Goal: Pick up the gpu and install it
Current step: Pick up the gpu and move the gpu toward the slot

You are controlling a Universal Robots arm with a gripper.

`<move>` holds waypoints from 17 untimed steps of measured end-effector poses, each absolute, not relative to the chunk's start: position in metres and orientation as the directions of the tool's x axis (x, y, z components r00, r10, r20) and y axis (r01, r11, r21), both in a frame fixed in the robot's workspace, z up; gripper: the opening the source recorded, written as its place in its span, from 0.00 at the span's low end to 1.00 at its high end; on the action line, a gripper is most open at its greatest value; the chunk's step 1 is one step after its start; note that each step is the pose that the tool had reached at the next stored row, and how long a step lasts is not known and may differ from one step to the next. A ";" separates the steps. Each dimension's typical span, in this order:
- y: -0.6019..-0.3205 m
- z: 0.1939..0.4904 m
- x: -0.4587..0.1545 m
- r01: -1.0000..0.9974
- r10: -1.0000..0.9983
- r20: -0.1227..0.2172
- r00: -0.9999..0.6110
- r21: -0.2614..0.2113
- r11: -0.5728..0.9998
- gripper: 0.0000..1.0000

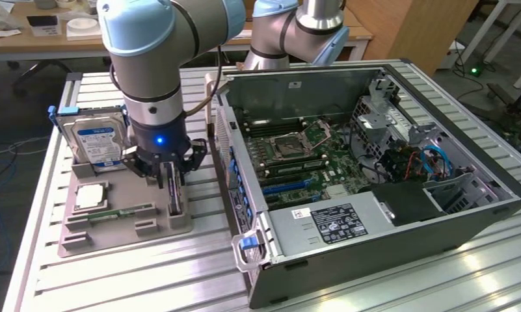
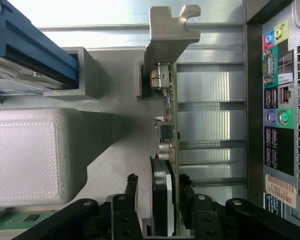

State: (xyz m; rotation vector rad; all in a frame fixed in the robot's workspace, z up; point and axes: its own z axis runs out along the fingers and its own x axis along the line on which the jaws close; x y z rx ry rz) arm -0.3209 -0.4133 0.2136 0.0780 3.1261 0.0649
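So, one open computer case [image 1: 373, 260], one grey tray [image 1: 104, 237] beside it, and on the tray one hard drive [image 1: 95, 140], one gpu [image 2: 169, 125], one processor chip [image 1: 91, 195] and one memory stick [image 1: 112, 213]. The gpu stands on edge in its tray slot, right between the fingers of the gripper [image 2: 157, 182], which sit apart on either side, not clamped.

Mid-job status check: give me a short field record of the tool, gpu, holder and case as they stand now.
tool: lowered over the gpu, fingers straddling it
tool state: open, gap visible on one side
gpu: standing on edge in the grey holder, not lifted
also in holder: hard drive, memory stick
computer case: open, to the exterior view's right of the holder
install: not done
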 end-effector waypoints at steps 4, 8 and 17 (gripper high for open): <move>-0.413 0.214 -0.321 0.050 0.050 -0.013 -0.999 0.042 0.998 0.38; -0.413 0.214 -0.320 0.050 0.050 -0.013 -0.999 0.042 0.998 0.31; -0.413 0.214 -0.319 0.050 0.050 -0.013 -0.999 0.042 0.998 0.29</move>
